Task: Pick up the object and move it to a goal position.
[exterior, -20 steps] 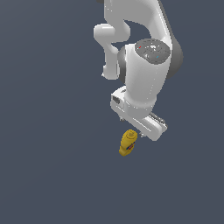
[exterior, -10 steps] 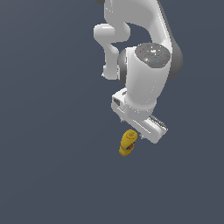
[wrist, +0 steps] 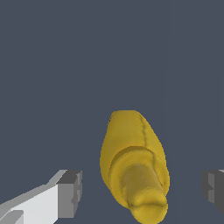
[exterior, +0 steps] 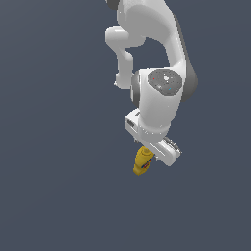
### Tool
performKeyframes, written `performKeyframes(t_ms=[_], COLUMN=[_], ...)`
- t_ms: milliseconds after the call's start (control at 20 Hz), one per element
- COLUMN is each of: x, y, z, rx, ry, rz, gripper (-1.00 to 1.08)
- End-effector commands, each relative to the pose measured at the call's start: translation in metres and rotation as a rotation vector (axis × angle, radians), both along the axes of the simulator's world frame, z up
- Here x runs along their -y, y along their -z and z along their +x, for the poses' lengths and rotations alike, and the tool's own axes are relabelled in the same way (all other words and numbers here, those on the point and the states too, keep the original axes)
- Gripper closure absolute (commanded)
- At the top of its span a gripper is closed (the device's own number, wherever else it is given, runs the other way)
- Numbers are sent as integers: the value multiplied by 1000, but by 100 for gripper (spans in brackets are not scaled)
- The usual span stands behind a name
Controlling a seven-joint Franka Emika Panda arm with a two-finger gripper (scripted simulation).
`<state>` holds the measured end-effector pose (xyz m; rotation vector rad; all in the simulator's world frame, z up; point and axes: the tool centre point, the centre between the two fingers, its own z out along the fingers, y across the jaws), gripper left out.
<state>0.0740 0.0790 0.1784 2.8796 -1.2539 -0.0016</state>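
Observation:
The object, a small yellow squeeze bottle [exterior: 142, 161], lies on the dark grey floor just under the arm's hand, a red and blue label patch showing on its side. In the wrist view the bottle [wrist: 133, 164] points its nozzle cap toward the camera and lies between the two fingers. My gripper [wrist: 142, 190] is open: one grey pad [wrist: 70, 192] stands on one side of the bottle and the other pad [wrist: 213, 186] on the far side, neither touching it. In the exterior view the hand [exterior: 159, 147] hides the fingers.
The white arm [exterior: 157, 88] rises from the exterior view's top. The ground around the bottle is a plain dark grey surface with nothing else on it in view.
The arm's hand has dropped slightly toward the bottle. The bottle has stayed where it lay.

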Motion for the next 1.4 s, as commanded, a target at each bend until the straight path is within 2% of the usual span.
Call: performKeyframes(t_ms=[0, 250, 300, 950, 1350], x=[0, 0, 0, 0, 5], y=[7, 8, 8, 7, -14], z=[0, 2, 2, 1, 1], rx=[1, 1, 1, 2, 22], ry=[1, 1, 1, -5, -72], rz=[0, 0, 0, 1, 5], gripper=[-92, -92, 108, 108, 108])
